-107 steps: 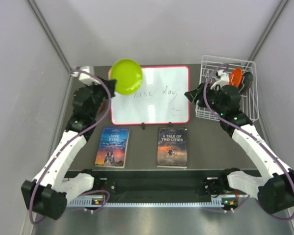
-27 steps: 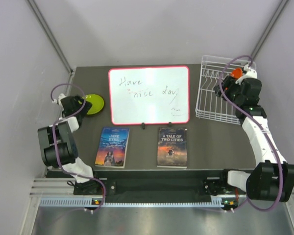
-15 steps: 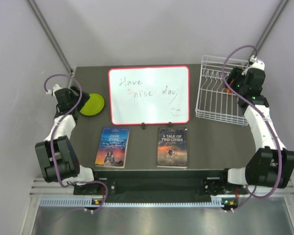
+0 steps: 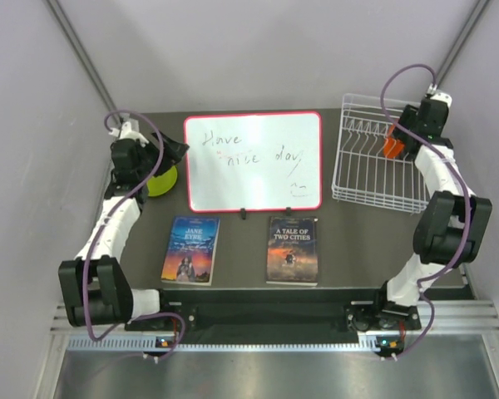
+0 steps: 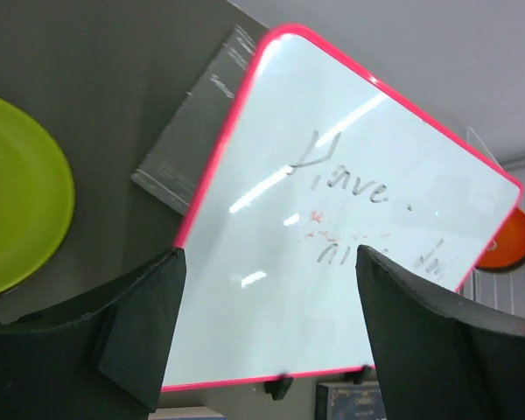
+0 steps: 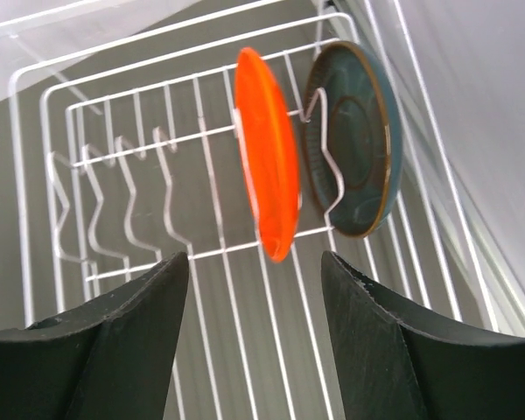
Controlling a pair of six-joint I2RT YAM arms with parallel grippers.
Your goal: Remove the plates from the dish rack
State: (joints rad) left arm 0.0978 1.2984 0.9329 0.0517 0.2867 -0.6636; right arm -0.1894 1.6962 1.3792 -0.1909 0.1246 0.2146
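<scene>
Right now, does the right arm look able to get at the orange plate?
Probably yes: the right fingers, open, face the orange plate with nothing between; the dark plate stands close beside it.

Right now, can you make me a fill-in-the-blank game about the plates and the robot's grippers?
The dish rack holds ___ plates.
The orange plate and the dark plate stand ___ in it.
The lime green plate lies on the table, to the ___ of the whiteboard in the top view.
The left gripper and the right gripper are both ___.
Missing words: two, upright, left, open.
</scene>
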